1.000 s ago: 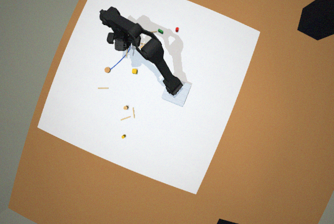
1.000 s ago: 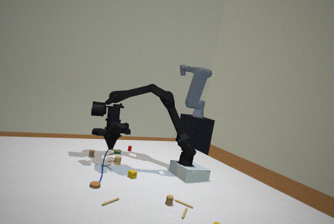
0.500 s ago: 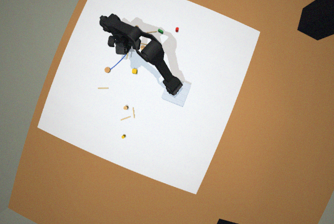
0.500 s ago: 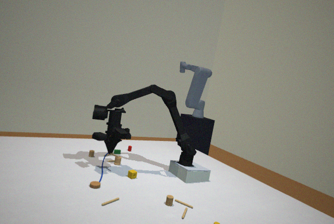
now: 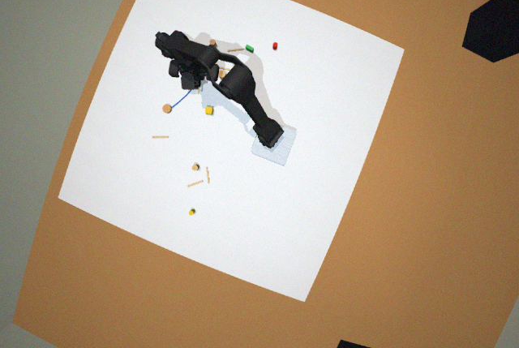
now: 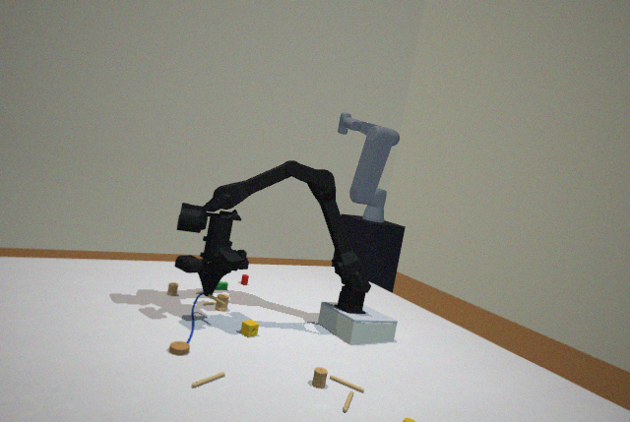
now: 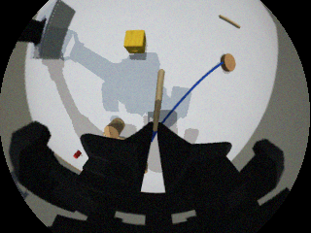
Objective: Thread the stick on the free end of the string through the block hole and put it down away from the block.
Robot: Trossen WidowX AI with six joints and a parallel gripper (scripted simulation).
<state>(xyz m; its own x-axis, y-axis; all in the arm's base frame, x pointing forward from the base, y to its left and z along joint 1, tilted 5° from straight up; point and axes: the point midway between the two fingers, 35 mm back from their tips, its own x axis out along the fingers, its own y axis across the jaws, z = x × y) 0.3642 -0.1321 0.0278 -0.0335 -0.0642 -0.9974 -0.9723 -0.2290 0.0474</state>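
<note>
The yellow block (image 5: 208, 110) (image 6: 249, 328) (image 7: 135, 41) stands on the table, with a dark spot like a hole on one side face in the exterior view. The round wooden button (image 5: 166, 108) (image 6: 179, 347) (image 7: 227, 62) lies left of it. The blue string (image 5: 182, 99) (image 6: 192, 317) (image 7: 191, 91) arcs from the button up to the fingertips. My gripper (image 6: 207, 293) (image 7: 155, 124) points down, a little above the table, shut on one end of the stick (image 7: 159, 92). The stick juts out from the fingertips, outside the block. In the top view the arm hides the fingertips.
A wooden cylinder (image 5: 222, 74) (image 6: 222, 299) (image 7: 113, 129) stands near the gripper. Another (image 5: 212, 42) (image 6: 172, 289), a green piece (image 5: 249, 48) and a red piece (image 5: 275, 45) lie beyond. Loose sticks include one (image 5: 160, 136) (image 6: 208, 380) past the button.
</note>
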